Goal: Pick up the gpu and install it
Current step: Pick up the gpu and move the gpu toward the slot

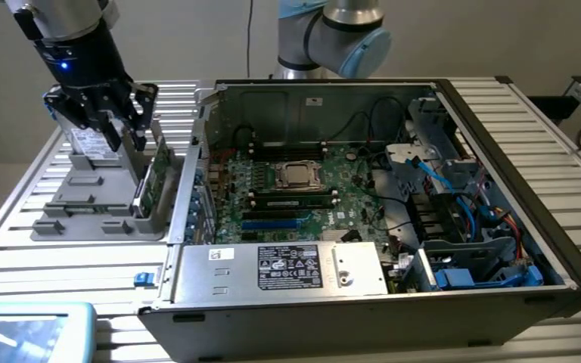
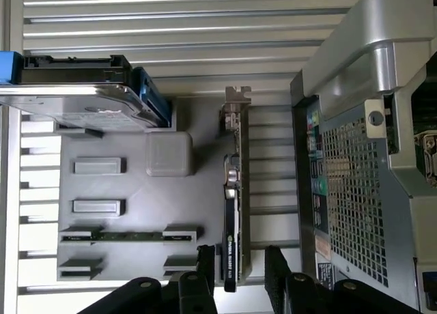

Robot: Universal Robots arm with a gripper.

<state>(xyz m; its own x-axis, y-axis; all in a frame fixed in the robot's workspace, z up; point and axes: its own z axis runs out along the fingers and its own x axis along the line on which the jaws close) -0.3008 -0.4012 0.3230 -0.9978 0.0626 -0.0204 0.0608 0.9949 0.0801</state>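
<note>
In the exterior view we see the gripper [image 1: 121, 134] hanging at the exterior view's left, above a grey holder [image 1: 79, 219] that lies on the slatted desk [image 1: 8, 253]. Its black fingers [image 1: 141, 113] point down and stand spread apart, gripping nothing. The gpu [image 1: 155, 175] stands on its long edge in the slot along the holder's side nearest the open computer case [image 1: 492, 227], just beside the case's outer wall and below the fingers. A silver drive [image 1: 87, 144] stands upright at the holder's far end, to the exterior view's left of the gpu. Inside the case lies the large green motherboard [image 1: 290, 185], and the power supply [image 1: 290, 266] sits along the near wall.

In the wrist view we look straight down on the gpu [image 2: 235, 191], which shows as a thin edge with its silver bracket [image 2: 237, 99] at the end away from the gripper [image 2: 239, 263]. The fingers [image 2: 205, 259] straddle the card's other end, one on each side, open. A clear gap shows between the card and the finger on the case side. The holder [image 2: 136, 191] also carries the drive [image 2: 82, 106] and a thin memory stick [image 2: 130, 235] lying in a slot. The case's perforated wall [image 2: 355, 177] runs alongside the gpu, with a strip of desk [image 2: 273, 191] between them.
</note>
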